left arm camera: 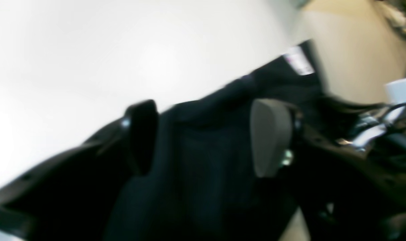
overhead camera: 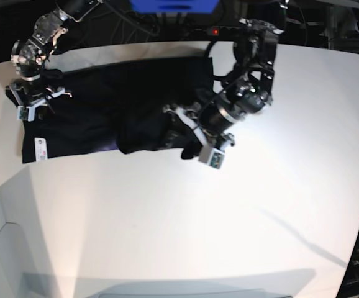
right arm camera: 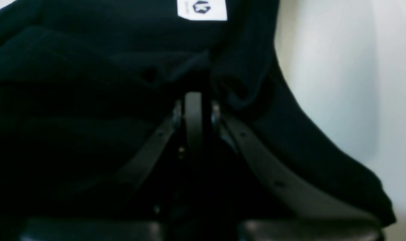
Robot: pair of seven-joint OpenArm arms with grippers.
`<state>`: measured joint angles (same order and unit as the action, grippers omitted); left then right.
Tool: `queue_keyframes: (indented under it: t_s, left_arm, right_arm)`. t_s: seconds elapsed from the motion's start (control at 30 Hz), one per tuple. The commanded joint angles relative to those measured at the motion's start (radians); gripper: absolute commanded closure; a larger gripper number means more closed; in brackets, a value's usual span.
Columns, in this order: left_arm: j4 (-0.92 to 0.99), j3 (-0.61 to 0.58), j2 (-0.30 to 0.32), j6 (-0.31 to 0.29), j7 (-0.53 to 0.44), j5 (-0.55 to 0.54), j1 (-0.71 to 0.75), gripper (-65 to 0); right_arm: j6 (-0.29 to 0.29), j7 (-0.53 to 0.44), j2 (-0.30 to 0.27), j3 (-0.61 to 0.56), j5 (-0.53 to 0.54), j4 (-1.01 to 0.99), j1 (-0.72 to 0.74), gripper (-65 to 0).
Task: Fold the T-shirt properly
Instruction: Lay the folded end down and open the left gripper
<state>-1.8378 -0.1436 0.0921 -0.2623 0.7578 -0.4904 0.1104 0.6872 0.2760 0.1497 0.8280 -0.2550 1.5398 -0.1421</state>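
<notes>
Left tool (left arm camera: 206, 139), jaws parted and gripping nothing, hovers over the black T-shirt (overhead camera: 161, 81) on the table (overhead camera: 167, 217).

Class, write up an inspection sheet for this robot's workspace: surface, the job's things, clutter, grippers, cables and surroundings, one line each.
Surface: white table, smooth.
Job's things: black T-shirt, lying spread with wrinkles, not folded into a neat shape; white label near one end.
Clutter: nothing seen.
Left gripper: jaws apart above the T-shirt, nothing visibly gripped.
Right gripper: jaws together at the T-shirt; the dark picture hides how much cloth, if any, is pinched.
Cables: black ones at the top edge of the base view, near the blue item.
Surroundings: blue item at the top edge of the base view, only partly in frame.
</notes>
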Motion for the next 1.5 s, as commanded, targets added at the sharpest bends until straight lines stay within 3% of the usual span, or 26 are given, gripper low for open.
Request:
queue_keyframes:
  t_s: [0.0,0.13,0.17,0.27,0.43,0.63,0.73,0.93,1.07,1.3,1.47]
  left_arm:
    - [-0.017,0.000,0.019,-0.010,-0.013,-0.017,-0.005,-29.3]
    - [-0.015,-0.006,0.076,-0.009,-0.004,-0.012,0.001,-1.4]
    - [-0.007,-0.006,0.074,-0.009,0.022,-0.006,0.007,0.0]
    - [0.033,-0.009,0.071,-0.009,0.107,-0.006,0.001,-3.0]
    - [0.131,-0.167,0.051,-0.009,0.173,-0.004,-0.059,0.0]
    - [0.221,-0.405,0.039,-0.013,0.161,-0.012,-0.146,0.0]
    - [0.275,-0.494,0.004,-0.012,0.113,-0.008,-0.188,0.0]
    - [0.292,-0.512,-0.025,-0.010,0.084,-0.009,-0.203,0.0]
    - [0.292,-0.459,-0.027,-0.010,0.081,-0.014,-0.200,0.0]
    - [0.146,-0.149,-0.016,-0.010,0.093,-0.017,-0.131,0.0]
    - [0.105,0.037,0.087,-0.016,0.093,-0.015,-0.058,0.0]
  right_arm:
    - [0.011,0.087,0.007,-0.005,-0.050,-0.008,-0.011,0.0]
    - [0.011,0.087,0.007,-0.005,-0.050,-0.008,-0.011,0.0]
    - [0.011,0.087,0.007,-0.005,-0.050,-0.008,-0.011,0.0]
    - [0.011,0.087,0.007,-0.005,-0.050,-0.008,-0.009,0.0]
    - [0.011,0.087,0.007,-0.005,-0.050,-0.006,-0.009,0.0]
    - [0.011,0.087,0.007,-0.005,-0.050,-0.006,-0.011,0.0]
    - [0.011,0.087,0.007,-0.003,-0.050,-0.006,-0.011,0.0]
    - [0.011,0.087,0.007,-0.003,-0.050,-0.006,-0.011,0.0]
    - [0.011,0.087,0.007,-0.003,-0.050,-0.006,-0.012,0.0]
    - [0.011,0.087,0.007,-0.003,-0.050,-0.006,-0.011,0.0]
    - [0.011,0.087,0.007,-0.003,-0.050,-0.006,-0.004,0.0]
